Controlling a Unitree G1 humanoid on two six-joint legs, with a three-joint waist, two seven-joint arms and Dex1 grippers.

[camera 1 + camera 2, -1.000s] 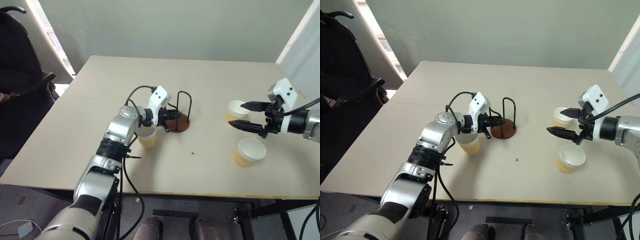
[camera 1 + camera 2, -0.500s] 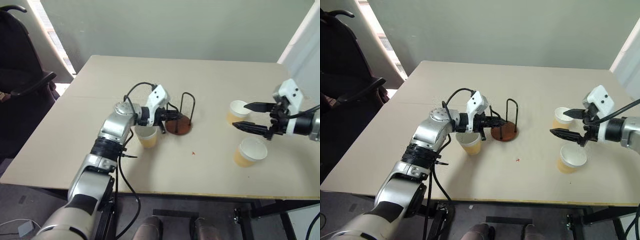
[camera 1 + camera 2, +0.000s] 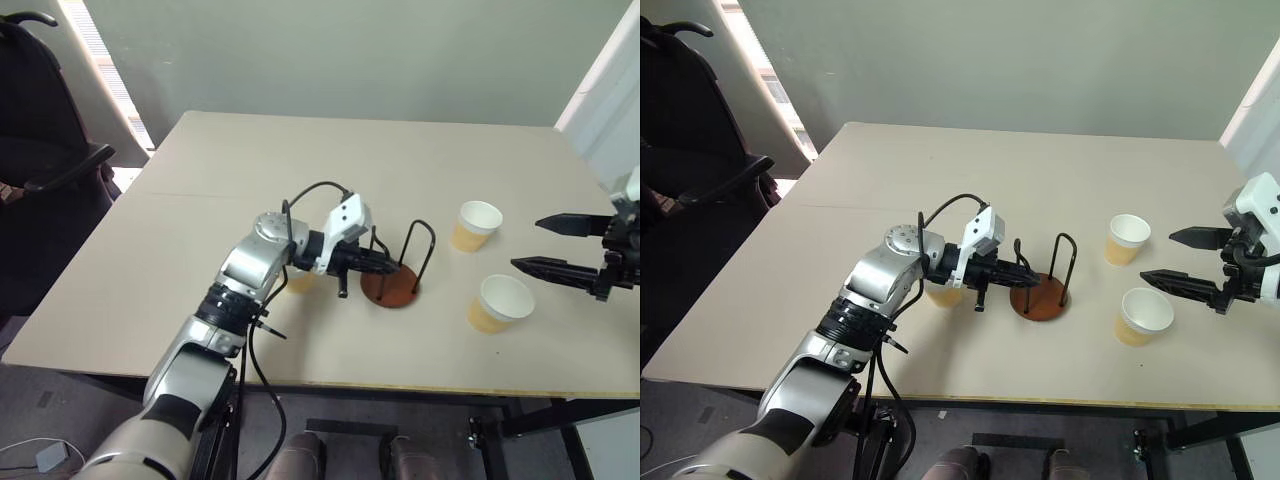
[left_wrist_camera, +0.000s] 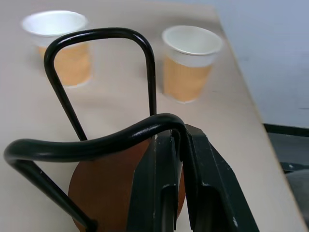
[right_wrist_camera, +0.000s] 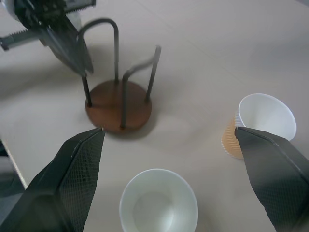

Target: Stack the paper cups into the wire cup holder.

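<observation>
Now clamped by left gripper [image 3: 385,266] on one wire loop: wire cup holder [image 3: 394,284], mid-table. Right gripper [image 3: 550,246] agape, paper cups [image 3: 500,304] at its nine o'clock.

head pair overhead, wrist views close

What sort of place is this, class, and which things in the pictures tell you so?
Probably an office or lab room: a plain beige rectangular table stands by a bare grey-green wall, with a black padded office chair beside it and cables on the grey floor.
</observation>
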